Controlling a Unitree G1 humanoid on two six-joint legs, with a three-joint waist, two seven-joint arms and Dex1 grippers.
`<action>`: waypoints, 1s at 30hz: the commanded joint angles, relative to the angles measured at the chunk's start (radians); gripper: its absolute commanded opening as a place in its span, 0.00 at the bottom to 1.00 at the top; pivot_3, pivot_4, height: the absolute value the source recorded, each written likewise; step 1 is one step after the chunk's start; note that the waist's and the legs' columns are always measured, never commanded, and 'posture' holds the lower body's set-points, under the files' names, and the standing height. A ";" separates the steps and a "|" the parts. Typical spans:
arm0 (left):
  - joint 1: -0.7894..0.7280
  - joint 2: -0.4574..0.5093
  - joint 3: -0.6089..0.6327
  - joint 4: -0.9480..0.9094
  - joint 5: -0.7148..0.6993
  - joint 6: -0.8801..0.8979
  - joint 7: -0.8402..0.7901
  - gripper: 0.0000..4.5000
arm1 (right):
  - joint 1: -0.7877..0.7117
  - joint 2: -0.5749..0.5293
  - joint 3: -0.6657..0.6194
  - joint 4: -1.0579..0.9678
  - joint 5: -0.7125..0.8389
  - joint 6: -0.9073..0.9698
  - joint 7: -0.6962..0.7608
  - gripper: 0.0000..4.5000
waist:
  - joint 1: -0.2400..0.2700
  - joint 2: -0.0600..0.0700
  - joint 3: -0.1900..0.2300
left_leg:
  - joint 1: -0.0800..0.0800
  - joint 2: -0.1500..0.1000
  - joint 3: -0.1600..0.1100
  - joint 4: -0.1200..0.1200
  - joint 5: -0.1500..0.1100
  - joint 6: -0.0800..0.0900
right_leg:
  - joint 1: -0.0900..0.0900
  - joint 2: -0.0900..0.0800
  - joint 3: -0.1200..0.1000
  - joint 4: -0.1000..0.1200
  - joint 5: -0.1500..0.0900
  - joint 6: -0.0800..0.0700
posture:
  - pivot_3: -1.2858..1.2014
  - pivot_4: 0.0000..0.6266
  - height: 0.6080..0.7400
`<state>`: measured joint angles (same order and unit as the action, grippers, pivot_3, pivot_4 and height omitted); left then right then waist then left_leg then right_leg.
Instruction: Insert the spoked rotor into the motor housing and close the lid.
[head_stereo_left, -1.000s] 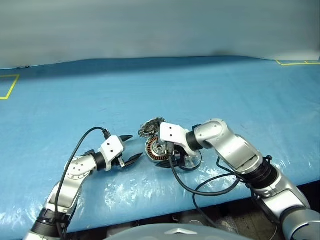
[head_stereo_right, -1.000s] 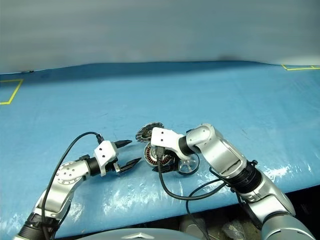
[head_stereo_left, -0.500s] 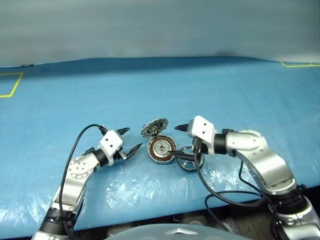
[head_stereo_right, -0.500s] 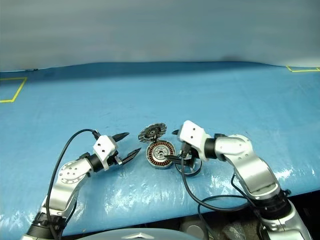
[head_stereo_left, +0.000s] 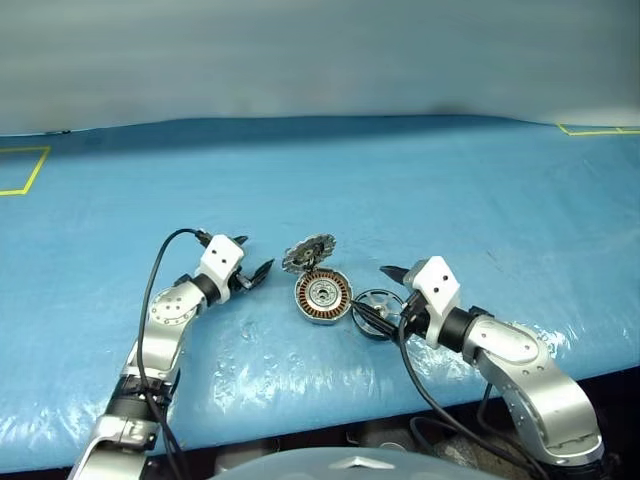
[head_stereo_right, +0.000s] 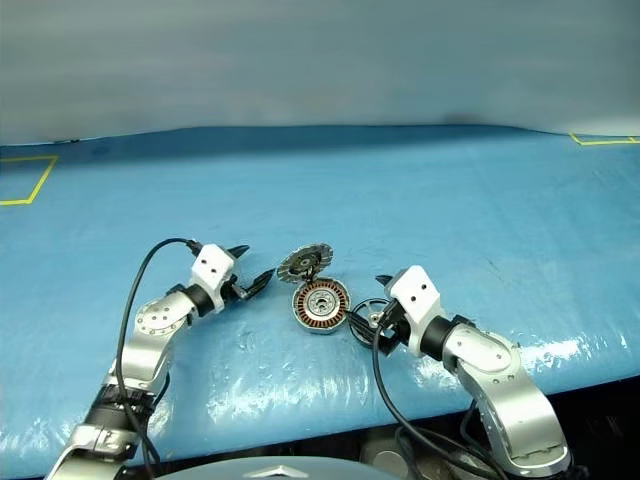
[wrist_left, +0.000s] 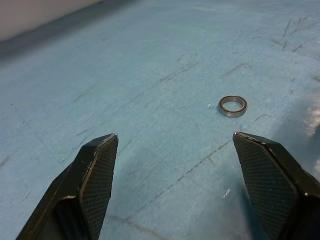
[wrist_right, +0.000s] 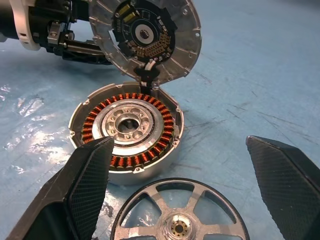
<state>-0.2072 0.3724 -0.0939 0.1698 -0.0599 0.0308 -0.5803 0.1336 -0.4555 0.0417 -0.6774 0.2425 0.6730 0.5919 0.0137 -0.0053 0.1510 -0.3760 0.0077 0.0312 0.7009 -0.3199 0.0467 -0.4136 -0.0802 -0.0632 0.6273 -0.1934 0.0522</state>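
The motor housing (head_stereo_left: 322, 297) lies face up on the blue mat, its copper windings (wrist_right: 100, 112) showing around a silver centre. The lid (head_stereo_left: 307, 253) stands tilted against the housing's far rim, dark inner face (wrist_right: 145, 37) toward me. The spoked rotor (head_stereo_left: 378, 312) lies flat on the mat, just right of the housing and touching neither gripper. My right gripper (head_stereo_left: 375, 292) is open and empty, low over the rotor and pointing at the housing. My left gripper (head_stereo_left: 255, 257) is open and empty too, a little left of the lid.
A tiny dark ring (wrist_left: 232, 105) lies on the mat ahead of the left gripper. The blue mat (head_stereo_left: 450, 190) stretches wide behind the parts, with yellow tape marks (head_stereo_left: 20, 170) at the far corners. Its near edge (head_stereo_left: 300, 425) runs close below both arms.
My right gripper has drawn back to the right, off the housing, which now shows in full with the rotor beside it. My left gripper has moved forward toward the lid.
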 joint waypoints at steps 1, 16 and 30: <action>-0.078 -0.031 -0.061 0.068 0.012 -0.008 -0.061 0.88 | 0.018 0.016 0.001 -0.049 0.004 -0.033 -0.041 0.99 | 0.003 0.000 0.000 | 0.000 -0.001 0.000 0.000 0.000 0.000 | 0.000 0.000 0.000 0.000 0.000 0.000 | 0.52 0.24 1.00; -0.237 -0.097 -0.112 0.357 0.093 -0.060 -0.038 0.88 | 0.053 -0.005 0.006 -0.055 -0.012 -0.030 -0.121 0.99 | 0.001 0.000 -0.001 | 0.001 -0.002 0.000 0.000 0.000 0.001 | 0.001 0.001 0.000 0.000 0.000 0.000 | 0.52 0.24 1.00; -0.170 -0.062 -0.119 0.328 0.123 -0.031 -0.038 0.88 | 0.017 -0.031 0.034 -0.019 -0.029 -0.036 -0.128 0.99 | -0.002 0.000 -0.008 | 0.004 0.001 0.000 0.000 -0.002 0.004 | 0.003 0.001 0.001 0.000 0.000 0.000 | 0.52 0.24 1.00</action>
<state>-0.4116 0.2952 -0.1939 0.4664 0.0276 -0.0312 -0.6174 0.1617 -0.4785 0.0774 -0.6828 0.2196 0.6547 0.4679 0.0119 -0.0050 0.1432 -0.3721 0.0088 0.0316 0.7012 -0.3219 0.0509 -0.4101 -0.0796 -0.0625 0.6275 -0.1936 0.0519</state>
